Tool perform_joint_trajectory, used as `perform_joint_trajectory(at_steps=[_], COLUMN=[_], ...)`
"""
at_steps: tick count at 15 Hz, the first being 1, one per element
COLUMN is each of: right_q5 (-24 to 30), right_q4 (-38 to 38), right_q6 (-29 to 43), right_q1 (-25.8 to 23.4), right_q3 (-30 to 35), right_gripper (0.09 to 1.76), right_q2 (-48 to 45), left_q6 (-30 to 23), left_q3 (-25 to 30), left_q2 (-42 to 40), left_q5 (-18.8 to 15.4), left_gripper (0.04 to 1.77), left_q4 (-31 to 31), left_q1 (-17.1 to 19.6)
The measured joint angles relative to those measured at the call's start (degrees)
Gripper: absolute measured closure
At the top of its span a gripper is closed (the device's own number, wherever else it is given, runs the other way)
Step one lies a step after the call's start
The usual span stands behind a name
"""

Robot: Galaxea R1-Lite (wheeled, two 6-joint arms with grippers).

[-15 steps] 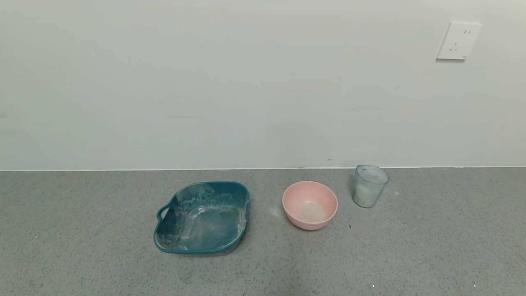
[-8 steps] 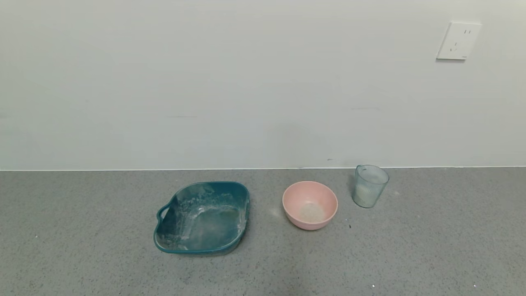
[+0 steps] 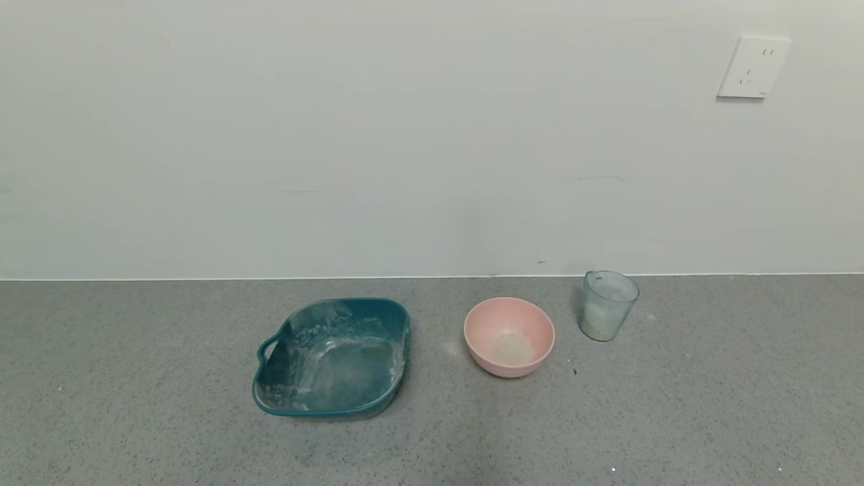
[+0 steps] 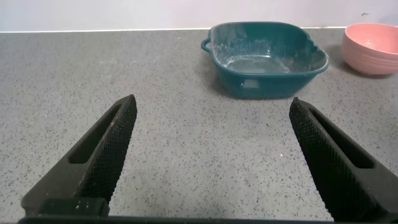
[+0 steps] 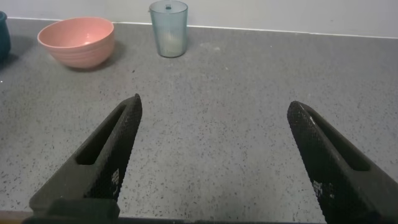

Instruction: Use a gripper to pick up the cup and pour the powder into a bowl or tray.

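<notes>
Translucent, ribbed, pale blue-green: the cup (image 3: 608,305) near the back edge of the counter (image 3: 135,432), toward its right end, upright, just beside the pink bowl (image 3: 509,335) but apart from it. White powder (image 3: 598,317) heaped in the lower half. Both grippers well above the front of the counter, well short of the vessels: right gripper (image 5: 214,155) with fingers spread wide, facing cup and bowl; left gripper (image 4: 211,155) likewise spread, facing the teal tray (image 4: 267,59).

Likely troubles: thin, light plastic tipped over by a finger arriving off-centre, with powder spilt along the back edge; smooth ribs sliding in a loose grip; a squeezed wall buckling; too quick a tilt sending fine grains past the bowl's rim.

Speckled grey stone-like counter, matte. Round, smooth bowl with a faint dusting at the bottom. Squarish tray with one loop handle, streaked with white residue.
</notes>
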Motion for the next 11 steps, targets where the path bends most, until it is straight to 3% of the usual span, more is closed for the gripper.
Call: perform_joint_trajectory(at_steps=[11], right_q5=[0.0], right_q4=[0.2], right_q6=[-0.2], right_q1=[0.0], right_q3=[0.0], right_gripper=[0.15], right_q2=[0.0], left_q6=[0.0], left_q3=[0.0], left_q2=[0.0], left_q5=[0.0], left_gripper=[0.05], left_q4=[0.0], left_q1=[0.0])
